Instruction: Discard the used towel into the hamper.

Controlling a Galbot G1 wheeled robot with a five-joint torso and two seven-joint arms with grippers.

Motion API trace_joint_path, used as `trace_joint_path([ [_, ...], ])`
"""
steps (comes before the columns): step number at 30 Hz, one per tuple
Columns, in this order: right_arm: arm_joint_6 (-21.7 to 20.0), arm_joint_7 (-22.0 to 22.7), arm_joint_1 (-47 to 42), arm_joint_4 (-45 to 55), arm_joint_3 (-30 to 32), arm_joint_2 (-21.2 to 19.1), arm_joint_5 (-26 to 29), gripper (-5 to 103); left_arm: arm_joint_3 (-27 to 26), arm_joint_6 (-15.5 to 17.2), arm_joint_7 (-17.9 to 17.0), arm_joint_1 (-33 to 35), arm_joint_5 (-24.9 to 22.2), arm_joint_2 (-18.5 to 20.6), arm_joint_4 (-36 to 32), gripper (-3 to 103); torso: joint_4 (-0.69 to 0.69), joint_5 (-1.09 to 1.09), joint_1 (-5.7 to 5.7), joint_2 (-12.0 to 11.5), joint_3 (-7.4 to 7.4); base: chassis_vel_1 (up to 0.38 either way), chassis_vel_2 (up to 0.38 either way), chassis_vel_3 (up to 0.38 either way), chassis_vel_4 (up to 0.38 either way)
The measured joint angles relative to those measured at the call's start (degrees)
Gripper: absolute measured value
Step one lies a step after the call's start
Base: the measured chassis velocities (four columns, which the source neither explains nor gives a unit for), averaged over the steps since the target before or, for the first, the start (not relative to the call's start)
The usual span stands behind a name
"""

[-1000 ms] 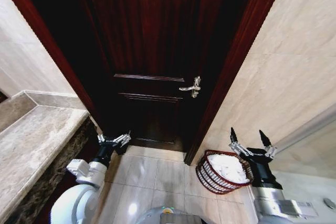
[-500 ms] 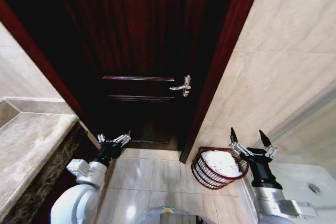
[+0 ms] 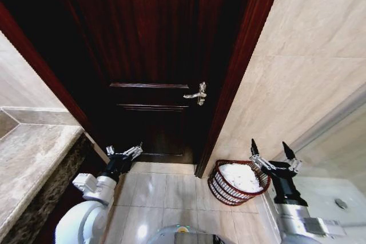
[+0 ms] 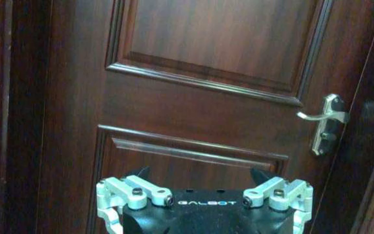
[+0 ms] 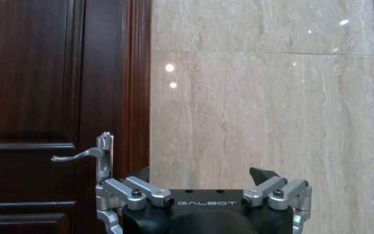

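Below and just left of right jaws: the small round dark red-brown wire hamper stands on the pale tiled floor, tucked where the dark wooden door frame meets the beige marble wall.
Hamper contents: a white crumpled towel already lies inside, filling the bowl up to about rim level.
Hamper axis: round, so no long side; its opening faces up and looks tipped slightly toward the robot, ribs running level around it.
Right gripper: raised well clear of the hamper's rim, jaws spread wide with nothing between them.
Left gripper: well away on the other side, near the foot of the dark panelled door with its silver lever handle; jaws parted and empty too.
Beside left arm: a grey stone tabletop with a dark front edge.
Step in hand, as I judge it: the base is moving while both empty arms hold still.
How to do it well: keep the right arm well clear of the rim, so a fingertip does not hook the open wirework and tip the light basket.
Risk: towel folds near the rim could spill if the basket is nudged.
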Motion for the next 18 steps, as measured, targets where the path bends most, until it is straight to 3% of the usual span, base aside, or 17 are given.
trace_joint_path([
  [18, 0.00, 0.00, 0.00, -0.01, 0.00, 0.00, 0.00, 100, 0.00, 0.00, 0.00, 0.00, 0.00, 0.00, 0.00, 100, 0.01, 0.00, -0.03, 0.01, -0.01, 0.171, -0.172, -0.163, 0.171],
])
